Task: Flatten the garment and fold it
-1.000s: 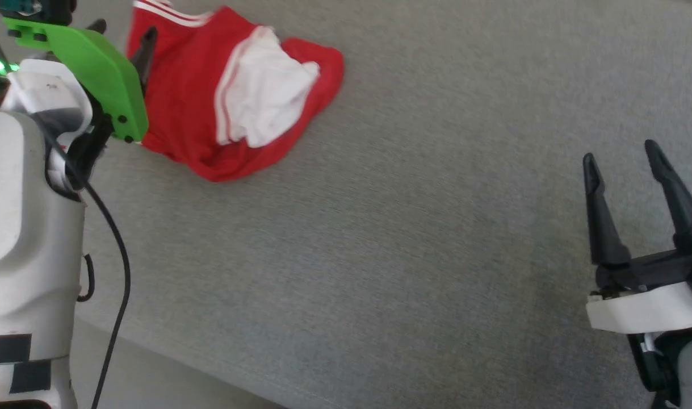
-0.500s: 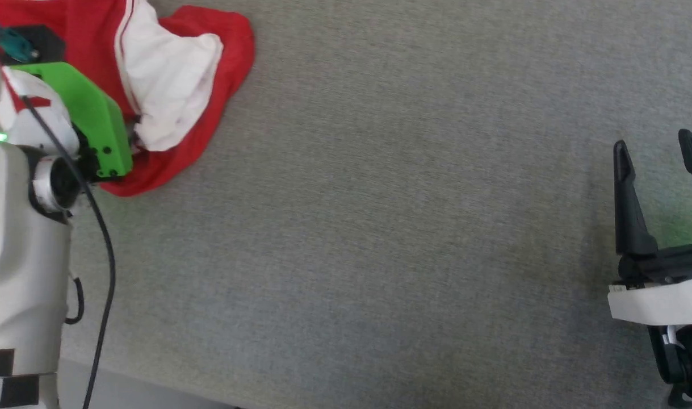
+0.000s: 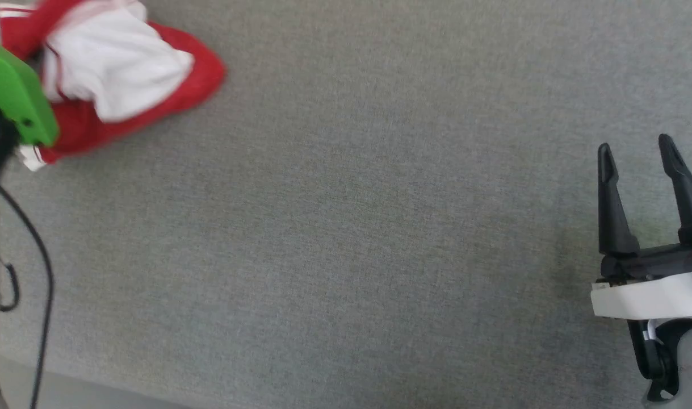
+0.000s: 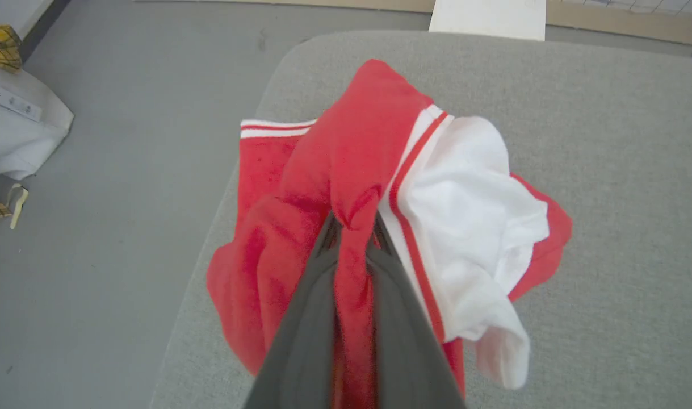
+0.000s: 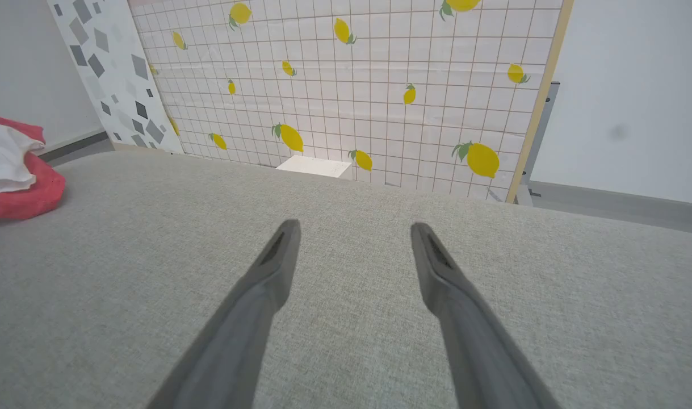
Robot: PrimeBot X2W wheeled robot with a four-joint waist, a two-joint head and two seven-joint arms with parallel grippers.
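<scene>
Soft, light red shirt [image 4: 346, 165], bunched at ten o'clock; left end effector [image 4: 352, 224] pinches a red fold; right end effector [image 3: 638, 156] gapes empty.

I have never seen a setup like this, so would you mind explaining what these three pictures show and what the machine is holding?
This is a two-armed robot working over a grey padded surface. One picture looks down from its head: the right gripper, two dark fingers spread open and empty, sits at the lower right. The other two come from cameras on each wrist, looking along that arm's fingers. The left wrist view shows the left gripper shut on a bunched fold of the garment, a crumpled red shirt with white sleeves, near the surface's edge. The right wrist view looks across the surface toward a lemon-patterned wall, with the garment at far left.
</scene>
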